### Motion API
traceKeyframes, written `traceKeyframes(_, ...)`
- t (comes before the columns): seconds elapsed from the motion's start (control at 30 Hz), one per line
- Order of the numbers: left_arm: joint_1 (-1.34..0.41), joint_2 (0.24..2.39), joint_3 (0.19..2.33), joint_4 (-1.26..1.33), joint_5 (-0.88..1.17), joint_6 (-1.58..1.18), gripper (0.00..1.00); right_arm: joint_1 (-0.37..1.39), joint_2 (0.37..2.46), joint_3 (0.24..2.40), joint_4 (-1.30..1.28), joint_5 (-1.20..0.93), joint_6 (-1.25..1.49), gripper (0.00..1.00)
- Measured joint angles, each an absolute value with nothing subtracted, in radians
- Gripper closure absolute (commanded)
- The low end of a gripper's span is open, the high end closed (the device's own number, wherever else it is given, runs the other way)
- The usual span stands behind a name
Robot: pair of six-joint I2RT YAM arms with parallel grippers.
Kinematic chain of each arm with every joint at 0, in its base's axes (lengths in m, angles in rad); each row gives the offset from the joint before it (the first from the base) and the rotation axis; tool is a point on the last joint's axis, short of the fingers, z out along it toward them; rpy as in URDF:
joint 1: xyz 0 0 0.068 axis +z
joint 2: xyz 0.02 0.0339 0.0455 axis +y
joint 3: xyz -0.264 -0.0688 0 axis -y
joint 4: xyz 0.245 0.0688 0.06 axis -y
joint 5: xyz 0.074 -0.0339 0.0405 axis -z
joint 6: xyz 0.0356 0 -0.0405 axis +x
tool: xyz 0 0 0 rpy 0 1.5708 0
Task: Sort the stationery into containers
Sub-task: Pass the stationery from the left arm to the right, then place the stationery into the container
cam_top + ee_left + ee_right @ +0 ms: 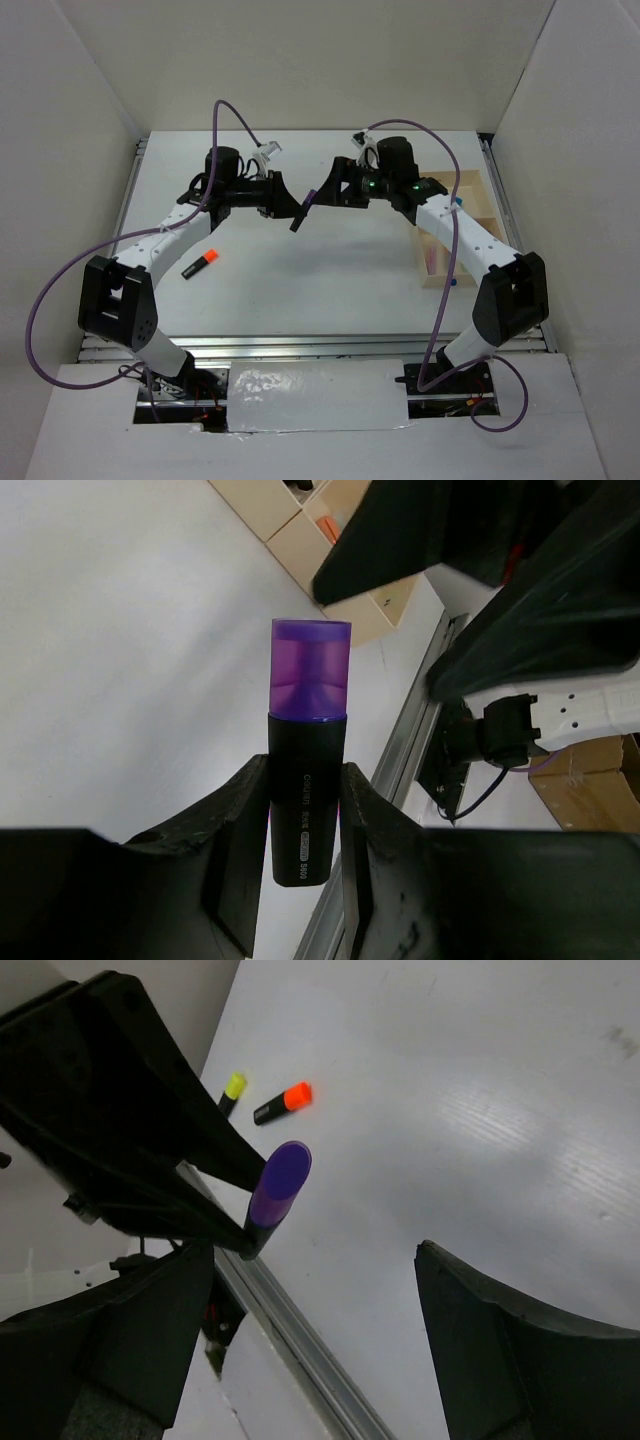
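Nearest you, well to the left of the wooden tray (pixel 482 203), an orange highlighter (pixel 201 264) lies flat on the table (pixel 350 290), alone and touched by neither arm. In the right wrist view a yellow-capped highlighter (pixel 232 1089) lies just beside it, the two apart.

Farther out, left of the tray and lifted off the table, your left gripper (pixel 305 780) has its two fingers closed against the black barrel of the purple highlighter (pixel 309 715). The purple cap sticks out past the fingertips, pointing toward the tray side.

Your right gripper (pixel 312 1248) reaches out from over the tray and faces the left one. Its jaws stand wide apart and it holds nothing. The purple cap sits ahead of the gap between the fingers, touching neither of them.

The tray itself lies along the table's right edge, partly covered by your right arm. Something pink (pixel 431 262) lies in its near compartment on the inner side; you cannot tell from here what it is.
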State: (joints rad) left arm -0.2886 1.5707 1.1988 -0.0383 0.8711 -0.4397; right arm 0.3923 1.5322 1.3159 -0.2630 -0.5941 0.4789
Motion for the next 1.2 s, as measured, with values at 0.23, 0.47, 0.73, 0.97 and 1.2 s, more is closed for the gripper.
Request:
traceKeyframes(0.23, -0.347, 1.529, 1.198, -0.039, 0.840, -0.447, 0.99, 0.459, 1.620, 1.350, -0.260, -0.574, 0.551, 0.33)
traceKeyframes(0.47, -0.369, 1.520, 1.187, -0.029, 0.802, -0.446, 0.92, 0.462, 1.628, 1.362, -0.224, -0.625, 0.633, 0.88)
traceKeyframes(0.73, -0.337, 1.508, 1.234, -0.154, 0.734, -0.419, 0.01, 0.370, 1.624, 1.363, -0.221, -0.670, 0.630, 1.00)
traceKeyframes(0.97, -0.107, 1.505, 1.371, -0.412, 0.503, -0.229, 0.01, 0.044, 1.570, 1.363, -0.280, -0.510, 0.409, 0.98)
traceKeyframes(1.2, 0.070, 1.378, 1.236, -0.501, 0.248, 0.030, 0.01, -0.126, 1.546, 1.364, -0.279, -0.314, 0.179, 0.95)
